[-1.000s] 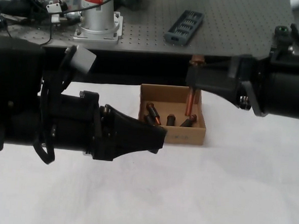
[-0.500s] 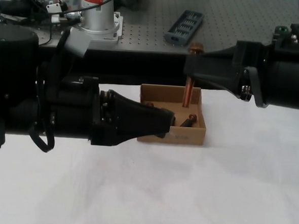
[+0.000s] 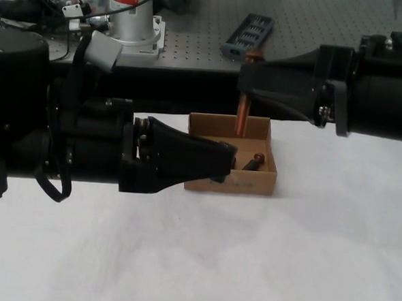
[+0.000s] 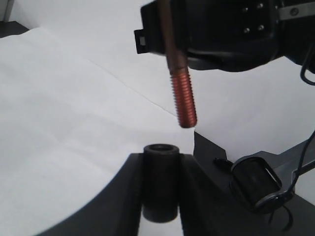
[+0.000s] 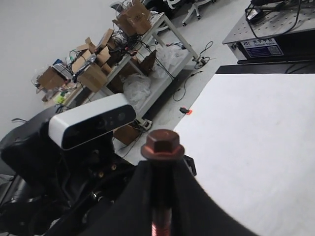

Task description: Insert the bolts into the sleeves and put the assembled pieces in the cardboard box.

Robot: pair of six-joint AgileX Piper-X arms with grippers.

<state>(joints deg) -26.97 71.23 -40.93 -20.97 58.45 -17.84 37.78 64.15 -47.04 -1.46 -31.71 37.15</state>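
Copper-coloured threaded bolt (image 4: 179, 93), pinched upright by the right gripper (image 3: 250, 78), hangs just above, not touching, the black cylindrical sleeve (image 4: 160, 182) clamped in the left gripper (image 3: 222, 164), beside the brown cardboard box (image 3: 250, 184) at the far edge of the white cloth (image 3: 249, 262), which stretches wide towards its near edge.

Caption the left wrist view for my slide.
Left gripper holds the black sleeve upright; right gripper hangs the copper bolt threads-down just above its bore, not yet inserted.
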